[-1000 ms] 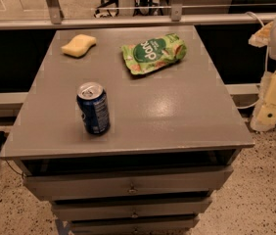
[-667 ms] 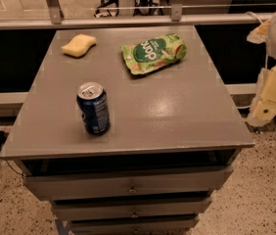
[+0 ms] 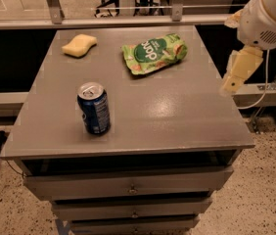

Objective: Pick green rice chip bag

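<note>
The green rice chip bag (image 3: 153, 53) lies flat at the far right of the grey table top (image 3: 167, 111), light green with a dark green round logo and orange-red corners. My gripper (image 3: 237, 72) hangs beside the table's right edge, below the white arm housing, to the right of the bag and a little nearer than it. It touches nothing.
A blue soda can (image 3: 94, 108) stands upright at the front left of the table. A yellow sponge (image 3: 79, 45) lies at the far left. Drawers (image 3: 128, 187) sit under the top. A rail and a cable run along the right.
The arm with my gripper has moved left and up, closer to the table's right edge. The bag, can and sponge have not moved.
</note>
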You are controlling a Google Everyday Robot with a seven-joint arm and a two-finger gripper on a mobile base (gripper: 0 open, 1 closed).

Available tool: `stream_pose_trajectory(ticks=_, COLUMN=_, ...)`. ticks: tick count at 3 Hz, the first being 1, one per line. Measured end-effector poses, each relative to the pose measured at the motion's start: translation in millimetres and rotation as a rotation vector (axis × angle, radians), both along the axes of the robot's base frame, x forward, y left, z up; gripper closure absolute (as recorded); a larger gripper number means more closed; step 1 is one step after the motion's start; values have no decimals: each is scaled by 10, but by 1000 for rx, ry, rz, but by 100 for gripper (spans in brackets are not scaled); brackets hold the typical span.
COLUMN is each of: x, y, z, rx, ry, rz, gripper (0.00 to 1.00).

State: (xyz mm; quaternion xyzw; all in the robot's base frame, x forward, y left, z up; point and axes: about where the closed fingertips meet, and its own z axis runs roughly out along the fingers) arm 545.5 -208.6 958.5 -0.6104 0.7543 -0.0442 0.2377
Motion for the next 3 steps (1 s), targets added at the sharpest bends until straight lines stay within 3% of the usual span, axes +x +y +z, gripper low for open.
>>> stream_pose_trajectory(ticks=1, x=648, y=123, z=-174, rx=71, ry=-39, rz=13, gripper=0)
stream_pose_trajectory(ticks=3, x=1844, y=325, z=-605, rx=282, ry=-59, rz=-19, gripper=0)
